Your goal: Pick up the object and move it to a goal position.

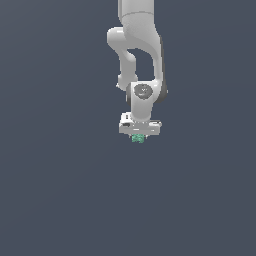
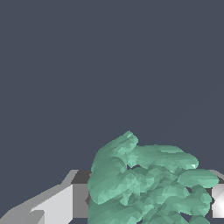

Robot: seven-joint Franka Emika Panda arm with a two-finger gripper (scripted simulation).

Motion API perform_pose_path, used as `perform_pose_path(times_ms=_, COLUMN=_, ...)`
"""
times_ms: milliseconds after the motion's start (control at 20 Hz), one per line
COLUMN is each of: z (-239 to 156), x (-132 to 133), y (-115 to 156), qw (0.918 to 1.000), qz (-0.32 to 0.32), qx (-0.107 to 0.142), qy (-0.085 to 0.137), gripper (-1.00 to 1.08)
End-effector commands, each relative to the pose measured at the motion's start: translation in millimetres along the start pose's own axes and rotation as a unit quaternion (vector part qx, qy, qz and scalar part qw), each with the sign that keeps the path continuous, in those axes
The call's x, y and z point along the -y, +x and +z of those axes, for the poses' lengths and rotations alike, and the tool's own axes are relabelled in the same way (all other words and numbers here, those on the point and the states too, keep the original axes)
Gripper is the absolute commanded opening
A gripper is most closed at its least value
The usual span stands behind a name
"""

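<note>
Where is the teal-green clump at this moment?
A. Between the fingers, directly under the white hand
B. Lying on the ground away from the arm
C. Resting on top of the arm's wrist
A: in the exterior view the teal-green clump sits tucked directly beneath the gripper, and the wrist view shows it filling the space between the fingers.

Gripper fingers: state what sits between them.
The teal-green clump sits between the gripper fingers. The wrist view shows it filling the gap; the exterior view shows it just under the white hand. Nothing else is there.
</note>
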State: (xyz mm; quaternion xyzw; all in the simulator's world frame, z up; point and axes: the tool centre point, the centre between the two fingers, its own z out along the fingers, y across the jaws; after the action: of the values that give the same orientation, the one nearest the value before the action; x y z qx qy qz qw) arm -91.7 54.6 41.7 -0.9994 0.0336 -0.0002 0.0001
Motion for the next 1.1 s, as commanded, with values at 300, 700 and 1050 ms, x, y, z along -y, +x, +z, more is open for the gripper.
perform_pose_path(times_ms=300, z=1.0, x=-0.3, y=0.0, qw=1.0000, qz=0.000, qx=0.000, qy=0.000, gripper=-1.00)
perform_pose_path(times_ms=700, z=-8.9, x=3.1, y=2.8, qw=1.0000, qz=0.000, qx=0.000, qy=0.000, gripper=-1.00)
perform_pose_path(times_ms=1050, z=-41.8, x=14.4, y=12.8, qw=1.0000, qz=0.000, qx=0.000, qy=0.000, gripper=-1.00)
